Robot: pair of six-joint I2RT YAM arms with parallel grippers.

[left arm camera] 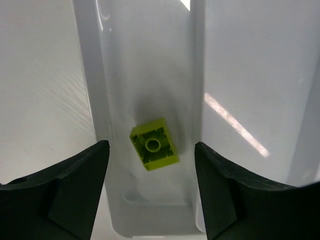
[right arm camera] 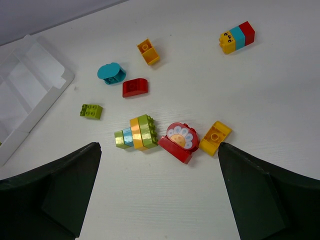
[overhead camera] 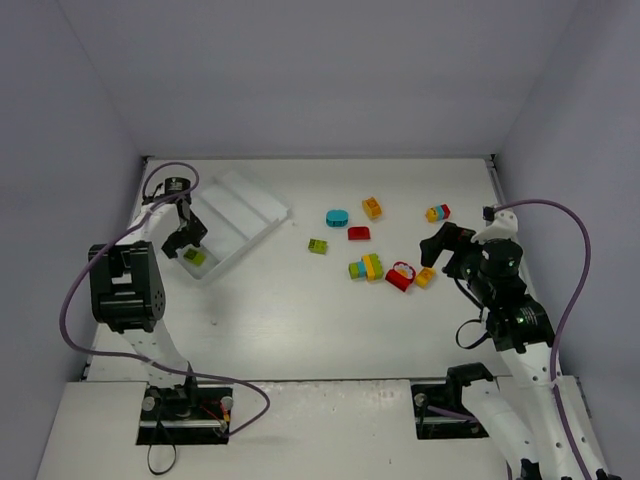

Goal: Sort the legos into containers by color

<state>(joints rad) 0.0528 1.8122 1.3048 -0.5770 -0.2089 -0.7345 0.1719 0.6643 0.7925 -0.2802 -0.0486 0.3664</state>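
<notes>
The white tray [overhead camera: 250, 205] lies at the far left. My left gripper [overhead camera: 190, 243] hovers open over its near end. In the left wrist view a lime green brick [left arm camera: 154, 145] lies upside down in a tray compartment [left arm camera: 95, 75], below and between the open fingers [left arm camera: 152, 192]; it also shows in the top view [overhead camera: 196, 257]. My right gripper [overhead camera: 440, 250] is open and empty above loose legos: a green-blue-orange cluster [right arm camera: 136, 133], a red flower brick [right arm camera: 179, 142] and a yellow brick [right arm camera: 215, 137], with the gripper [right arm camera: 159, 192] nearer than them.
Further out lie a lime brick [right arm camera: 91, 111], a red brick [right arm camera: 135, 87], a teal brick [right arm camera: 111, 73], an orange brick [right arm camera: 149, 52] and a yellow-teal-red cluster [right arm camera: 237, 37]. The tray's corner [right arm camera: 40, 85] shows at the left. Grey walls enclose the table.
</notes>
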